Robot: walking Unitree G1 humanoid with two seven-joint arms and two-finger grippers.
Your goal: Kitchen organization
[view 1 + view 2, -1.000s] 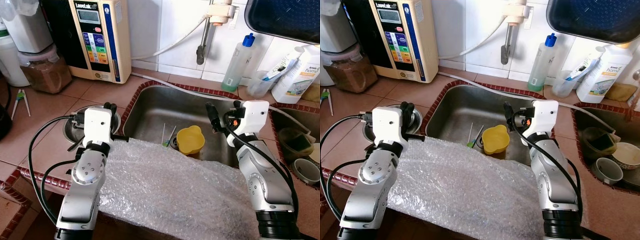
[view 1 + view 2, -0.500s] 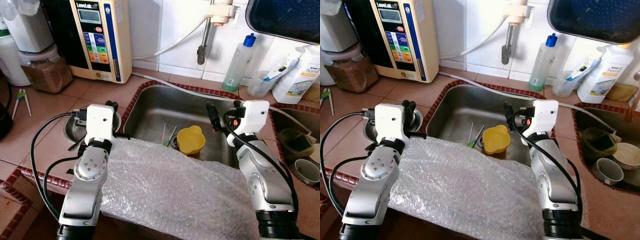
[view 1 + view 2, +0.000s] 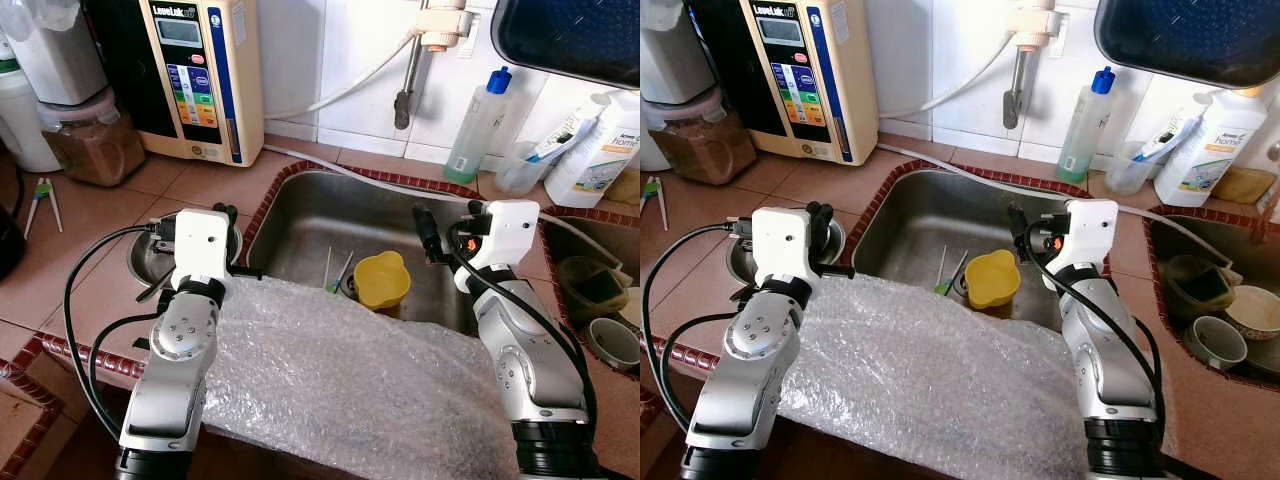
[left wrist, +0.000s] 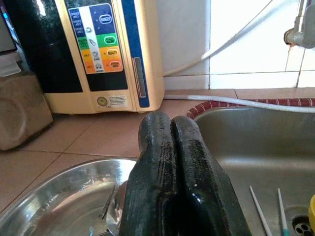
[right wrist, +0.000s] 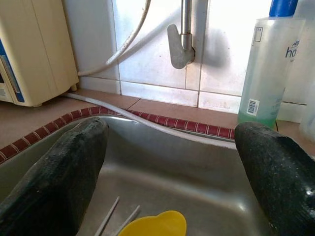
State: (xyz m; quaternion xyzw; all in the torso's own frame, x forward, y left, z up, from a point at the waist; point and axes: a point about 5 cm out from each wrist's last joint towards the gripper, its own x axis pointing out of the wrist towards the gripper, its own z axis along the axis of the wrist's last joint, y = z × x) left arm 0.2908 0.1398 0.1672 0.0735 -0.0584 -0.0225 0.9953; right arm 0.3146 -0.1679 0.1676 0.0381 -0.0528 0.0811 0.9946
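Left eye view looks down on a tiled bench [image 3: 90,230] with a steel sink [image 3: 330,215] set into it. A sheet of bubble wrap [image 3: 330,375] lies draped over the sink's near rim and the front edge of the bench, between the two silver arms. A yellow cup [image 3: 381,280] sits in the sink basin just past the far edge of the wrap, with two thin straws [image 3: 333,270] lying beside it on the steel.

The left gripper [image 4: 170,147] hangs clenched, its two black fingers pressed together with nothing between them, above the rim of a round steel bowl [image 4: 54,201] that stands on the bench just left of the sink. The right gripper [image 5: 170,187] hovers over the right part of the basin with its fingers spread wide, released and empty; the yellow cup shows low between them.

Against the wall stand a cream water machine [image 3: 195,75], a tap [image 3: 410,80] and a clear bottle with a blue cap [image 3: 478,125]
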